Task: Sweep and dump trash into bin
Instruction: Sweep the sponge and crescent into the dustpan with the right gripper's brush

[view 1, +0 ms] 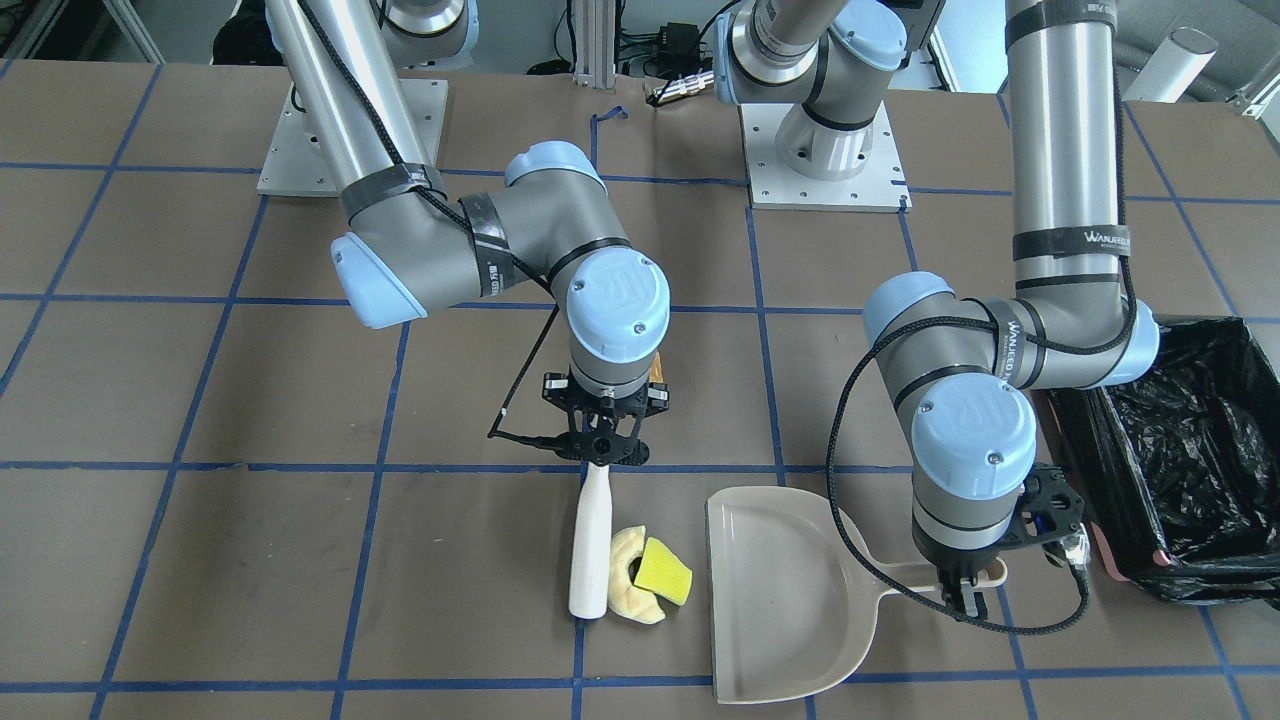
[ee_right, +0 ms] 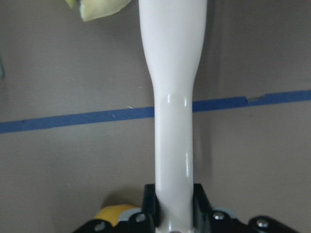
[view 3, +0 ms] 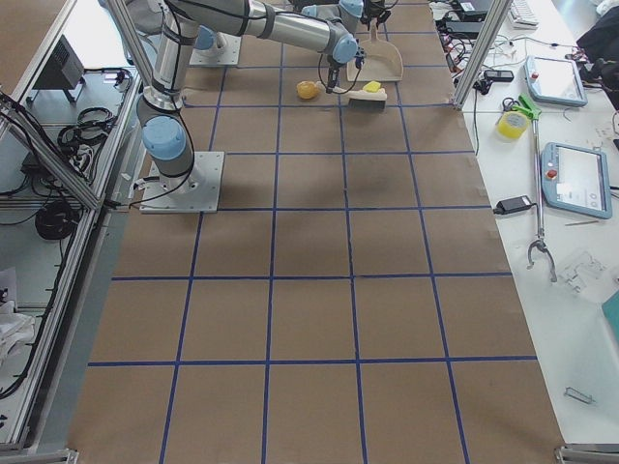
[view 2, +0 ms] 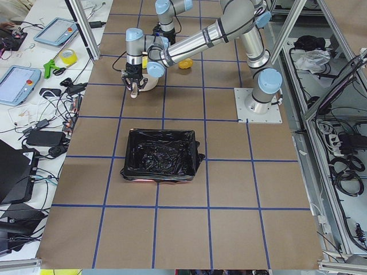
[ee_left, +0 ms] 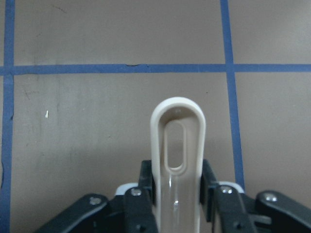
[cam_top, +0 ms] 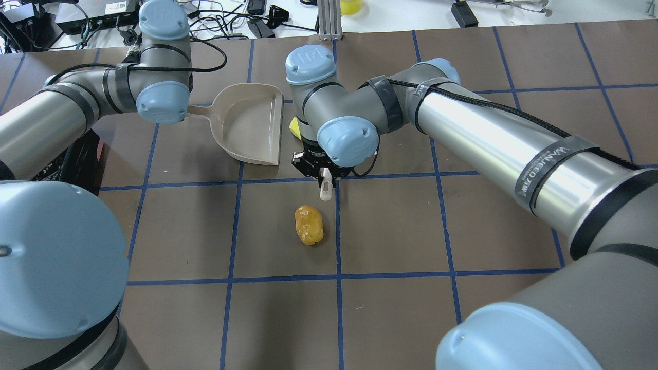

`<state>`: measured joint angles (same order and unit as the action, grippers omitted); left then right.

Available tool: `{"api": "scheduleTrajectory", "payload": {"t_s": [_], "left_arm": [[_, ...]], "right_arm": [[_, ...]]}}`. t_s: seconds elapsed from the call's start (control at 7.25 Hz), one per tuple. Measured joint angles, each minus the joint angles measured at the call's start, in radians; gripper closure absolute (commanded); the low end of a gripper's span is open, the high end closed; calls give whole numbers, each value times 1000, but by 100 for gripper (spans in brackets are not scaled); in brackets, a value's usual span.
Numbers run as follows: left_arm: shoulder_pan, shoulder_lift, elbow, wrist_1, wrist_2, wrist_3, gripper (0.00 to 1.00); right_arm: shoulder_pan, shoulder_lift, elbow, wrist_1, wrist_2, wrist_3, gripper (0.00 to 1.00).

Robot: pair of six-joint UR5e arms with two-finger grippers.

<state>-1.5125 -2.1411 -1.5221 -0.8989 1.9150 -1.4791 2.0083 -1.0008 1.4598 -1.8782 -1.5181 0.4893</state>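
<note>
My right gripper [view 1: 600,452] is shut on a white brush [view 1: 590,545] that lies along the table; the right wrist view shows its jaws clamped on the brush handle [ee_right: 172,97]. The pale crescent [view 1: 633,590] and the yellow-green sponge wedge [view 1: 665,571] lie against the brush, on the dustpan's side. The golden-brown lump [cam_top: 309,224] lies apart, on the robot's side of that gripper. My left gripper [ee_left: 177,194] is shut on the handle of the beige dustpan [view 1: 785,590], which rests flat with its mouth towards the trash. The black-lined bin [view 1: 1190,450] stands beyond my left arm.
The table is brown with blue tape gridlines. The two arm bases [view 1: 825,150] stand on plates at the robot's side. Operators' tablets, tape rolls and cables lie on a side bench [view 2: 34,74] past the dustpan.
</note>
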Motion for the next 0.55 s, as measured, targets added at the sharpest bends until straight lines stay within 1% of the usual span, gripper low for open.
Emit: {"api": "scheduleTrajectory", "payload": {"t_s": [0.28,0.55], "left_arm": [[0,0,3,0,-2,0,100],[0,0,3,0,-3,1,100]], "right_arm": [[43,75,-113,-6,44,-86,92],[75,135,-219,-8,94,-131,91]]}}
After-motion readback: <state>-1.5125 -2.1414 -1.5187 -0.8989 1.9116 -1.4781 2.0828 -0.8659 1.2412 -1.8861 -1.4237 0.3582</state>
